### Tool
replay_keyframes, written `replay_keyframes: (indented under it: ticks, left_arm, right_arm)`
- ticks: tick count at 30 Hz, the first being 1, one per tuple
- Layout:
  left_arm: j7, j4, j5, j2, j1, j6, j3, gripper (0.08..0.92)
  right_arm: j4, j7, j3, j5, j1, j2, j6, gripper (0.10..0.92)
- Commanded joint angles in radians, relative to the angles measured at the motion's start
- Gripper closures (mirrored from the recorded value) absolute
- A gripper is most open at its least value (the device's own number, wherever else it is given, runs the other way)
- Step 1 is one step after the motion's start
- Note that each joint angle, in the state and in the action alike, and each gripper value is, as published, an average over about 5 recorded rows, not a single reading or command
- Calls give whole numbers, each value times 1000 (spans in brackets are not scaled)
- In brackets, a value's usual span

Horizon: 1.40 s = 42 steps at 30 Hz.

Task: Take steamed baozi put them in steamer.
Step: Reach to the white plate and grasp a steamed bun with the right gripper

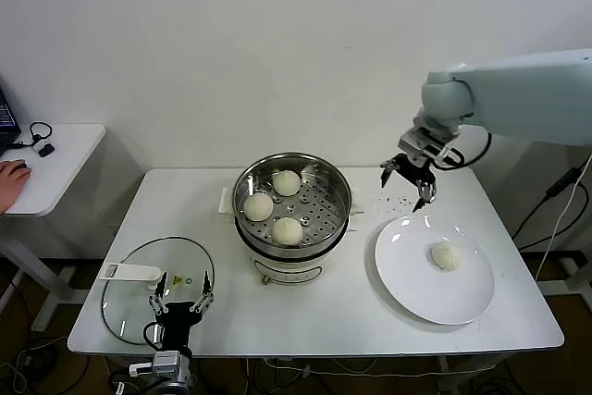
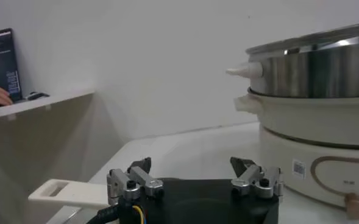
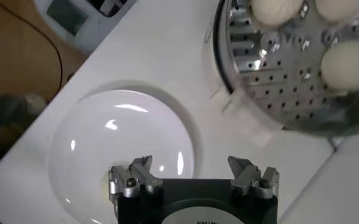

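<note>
The steamer stands mid-table with three steamed baozi on its perforated tray: one at the back, one on the left and one at the front. Another baozi lies on the white plate to the right. My right gripper hangs open and empty above the table, between the steamer and the plate's far rim. Its wrist view shows the gripper over the plate, with the steamer tray and a baozi beside it. My left gripper is parked open at the front left.
A glass lid with a white handle lies at the table's front left, just beside the left gripper. The steamer's wall rises close by in the left wrist view. A side desk with a person's hand stands far left.
</note>
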Motion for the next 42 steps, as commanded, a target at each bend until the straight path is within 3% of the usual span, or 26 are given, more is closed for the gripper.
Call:
replay_keyframes:
  ticks: [1,42]
  left_arm:
    - [0,6,-5,-49,2,-5,-5,177]
    - [-5,13,27,-49,20,-23,-14,177]
  right_arm:
    - [23,-9,-69,64,-27,-132,-224,203]
    - [-299,-3,279,-203,-549,-224,-187,203]
